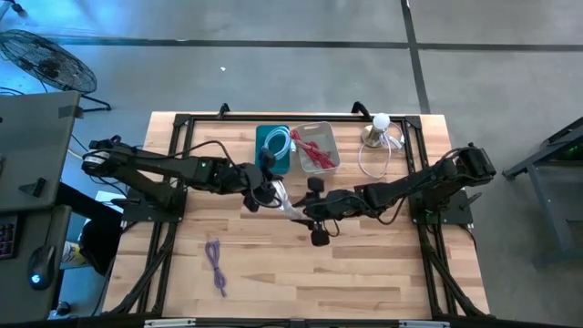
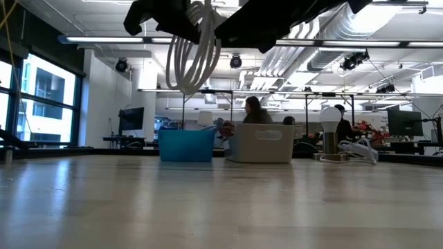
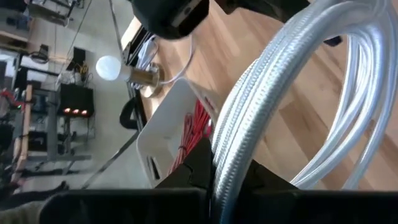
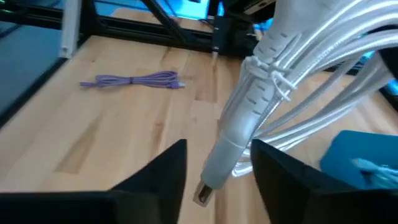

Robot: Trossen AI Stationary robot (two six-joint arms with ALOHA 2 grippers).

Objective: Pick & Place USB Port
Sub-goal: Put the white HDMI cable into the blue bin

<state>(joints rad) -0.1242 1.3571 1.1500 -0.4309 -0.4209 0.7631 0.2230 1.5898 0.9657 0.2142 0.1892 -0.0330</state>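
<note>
A coiled white USB cable (image 1: 278, 194) is observed lifted clear of the counter (image 1: 364, 273), near its middle. In the low view the coil (image 2: 194, 52) is seen hanging in loose loops well above the surface. Its braided white strands (image 3: 280, 106) are clamped between the closed fingers of the left pincer (image 1: 260, 193). The strands are gathered into a bundle by a white tie, and a pale plug body with a metal USB end (image 4: 205, 190) is seen pointing down between the parted fingers of the right pincer (image 1: 310, 211). Contact between those fingers and the plug cannot be confirmed.

A second cable, purple and bundled (image 1: 216, 264), is recorded lying flat on the counter towards its front left.
</note>
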